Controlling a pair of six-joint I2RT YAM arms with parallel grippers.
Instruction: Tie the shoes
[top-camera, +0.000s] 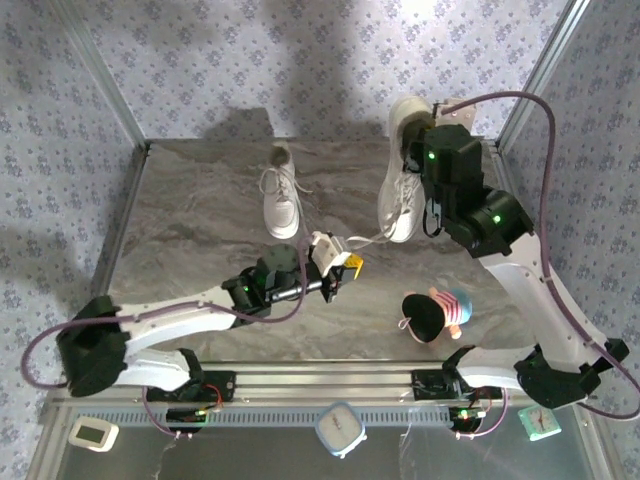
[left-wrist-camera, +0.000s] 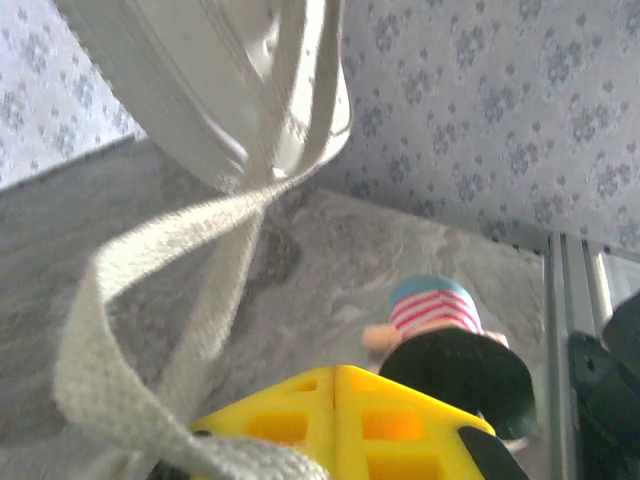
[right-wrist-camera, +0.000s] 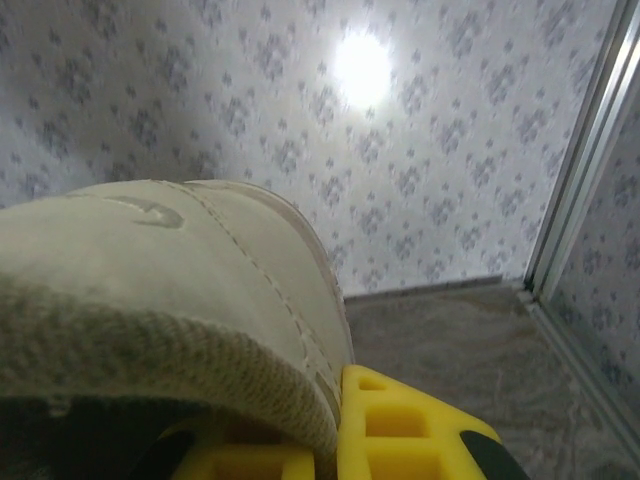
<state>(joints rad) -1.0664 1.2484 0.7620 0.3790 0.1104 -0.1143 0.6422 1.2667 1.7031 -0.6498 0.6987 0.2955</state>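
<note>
Nearest the overhead camera is the mounting rail (top-camera: 320, 380) carrying both my arm bases, with a small white device (top-camera: 92, 433) lying in front of it on the left. Beyond it, the worktop (top-camera: 190, 230) is a grey, marble-patterned slab. It is enclosed by walls (top-camera: 200, 60) papered in a small floral print and by metal corner posts (top-camera: 100, 70).

The second shoe (top-camera: 281, 200) rests at back centre-left, apart from both arms. The held shoe (top-camera: 400, 195) hangs toe towards me at the back right, its heel under my right arm (top-camera: 470, 200). My left end effector (top-camera: 352, 263) sits near that toe, with a lace (top-camera: 368, 239) running between them. A plush toy (top-camera: 435, 312) lies at near right, apart from both shoes.

Left wrist view: my yellow fingers (left-wrist-camera: 400, 425) are pressed together, pinching the lace (left-wrist-camera: 150, 300). The lace loops slackly up to the held shoe (left-wrist-camera: 200, 90). From here the toe end appears lifted off the worktop (left-wrist-camera: 400, 250). The plush toy (left-wrist-camera: 455, 345) lies beyond my fingers.

Right wrist view: my right end effector (right-wrist-camera: 335, 440) is pressed together on the heel collar of the held shoe (right-wrist-camera: 150, 260), and the fabric overlaps my fingers. This view adds the worktop's back corner (right-wrist-camera: 450, 340), a post (right-wrist-camera: 580, 170) and a bright glare on the wall.
</note>
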